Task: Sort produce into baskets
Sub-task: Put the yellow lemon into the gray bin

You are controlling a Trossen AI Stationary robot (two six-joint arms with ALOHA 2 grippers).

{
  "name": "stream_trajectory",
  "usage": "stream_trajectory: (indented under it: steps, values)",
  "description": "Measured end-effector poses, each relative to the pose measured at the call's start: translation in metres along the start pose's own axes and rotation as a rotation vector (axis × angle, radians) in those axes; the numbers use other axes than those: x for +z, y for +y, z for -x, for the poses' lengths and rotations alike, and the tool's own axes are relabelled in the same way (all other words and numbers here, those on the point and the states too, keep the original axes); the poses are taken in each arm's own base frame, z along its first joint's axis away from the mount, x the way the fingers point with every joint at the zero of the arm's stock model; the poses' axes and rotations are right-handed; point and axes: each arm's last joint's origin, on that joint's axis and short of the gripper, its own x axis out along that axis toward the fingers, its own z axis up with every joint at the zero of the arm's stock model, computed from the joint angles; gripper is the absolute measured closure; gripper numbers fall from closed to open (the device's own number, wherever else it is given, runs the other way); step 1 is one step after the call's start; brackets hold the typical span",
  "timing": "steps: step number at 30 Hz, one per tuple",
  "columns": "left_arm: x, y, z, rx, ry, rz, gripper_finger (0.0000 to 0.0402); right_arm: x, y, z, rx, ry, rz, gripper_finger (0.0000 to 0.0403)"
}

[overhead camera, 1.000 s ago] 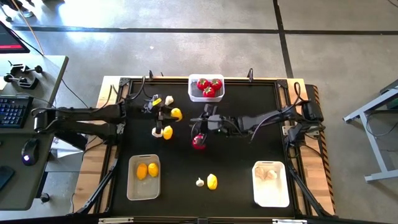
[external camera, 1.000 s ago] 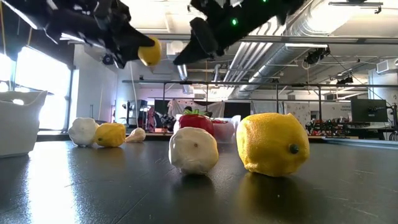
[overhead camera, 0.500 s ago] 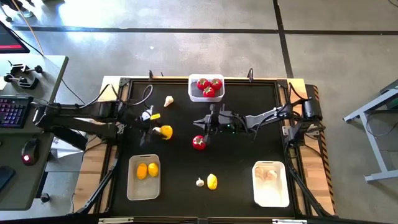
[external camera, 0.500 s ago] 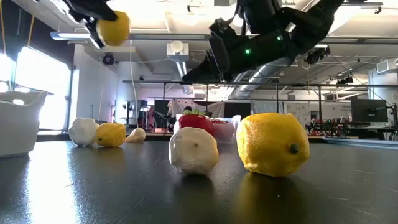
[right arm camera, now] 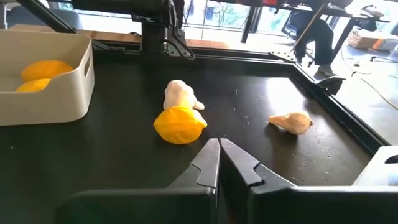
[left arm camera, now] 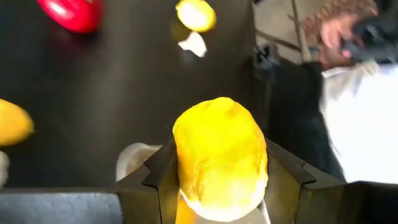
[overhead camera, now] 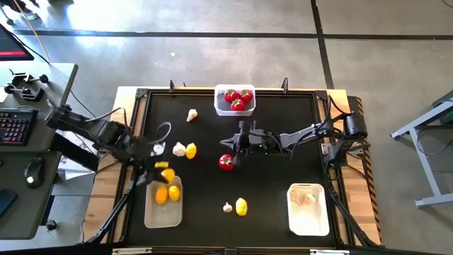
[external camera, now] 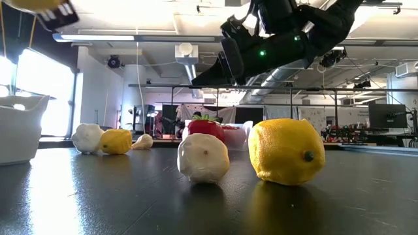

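Note:
My left gripper (overhead camera: 163, 172) is shut on a yellow lemon (left arm camera: 221, 158), held in the air over the far rim of the beige basket (overhead camera: 150, 212), which holds two lemons. In the low view the held lemon (external camera: 39, 5) is at the top left corner. My right gripper (overhead camera: 237, 145) is shut and empty, its fingers closed together (right arm camera: 219, 155), just far-right of a red tomato (overhead camera: 226, 162) lying on the table. The clear basket (overhead camera: 234, 110) at the far edge holds tomatoes. The white basket (overhead camera: 308, 225) at the near right holds garlic. My left gripper pinches the lemon between its two fingers, one on each side (left arm camera: 183, 168) of it. The fingers come from above. The lemon is lifted clear, above the beige basket's far rim.
A garlic bulb (overhead camera: 180, 149) and a lemon (overhead camera: 190, 151) lie together left of centre. A garlic piece (overhead camera: 192, 115) lies farther back. Another garlic (overhead camera: 227, 207) and lemon (overhead camera: 241, 207) lie near the front edge. A desk with a keyboard stands left of the table.
My left gripper has carried the lemon from above the loose garlic and lemon toward the table's near left, to above the beige basket's far rim. My right gripper has stayed in about the same place by the tomato; the tomato stays on the table.

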Motion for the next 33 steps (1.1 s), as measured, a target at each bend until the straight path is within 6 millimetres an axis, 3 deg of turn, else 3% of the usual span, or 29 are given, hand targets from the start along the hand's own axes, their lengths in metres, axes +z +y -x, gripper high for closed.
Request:
stream_trajectory:
  steps: [6, 15, 21, 33]
  values:
    - [-0.014, -0.022, -0.017, -0.043, 0.128, -0.017, 0.0252, 0.000, 0.000, 0.000, -0.001, 0.001, 0.002, 0.0402]
    - [-0.034, -0.045, -0.063, -0.034, 0.388, -0.079, 0.0252, 0.000, 0.000, 0.000, -0.002, 0.001, 0.014, 0.0402]
    - [-0.042, -0.058, -0.087, -0.046, 0.433, -0.074, 0.0252, 0.000, 0.000, 0.000, -0.002, 0.001, 0.017, 0.0402]
    - [-0.056, -0.058, -0.122, 0.046, 0.562, -0.080, 0.0252, 0.000, 0.000, 0.000, -0.002, 0.001, 0.030, 0.0402]
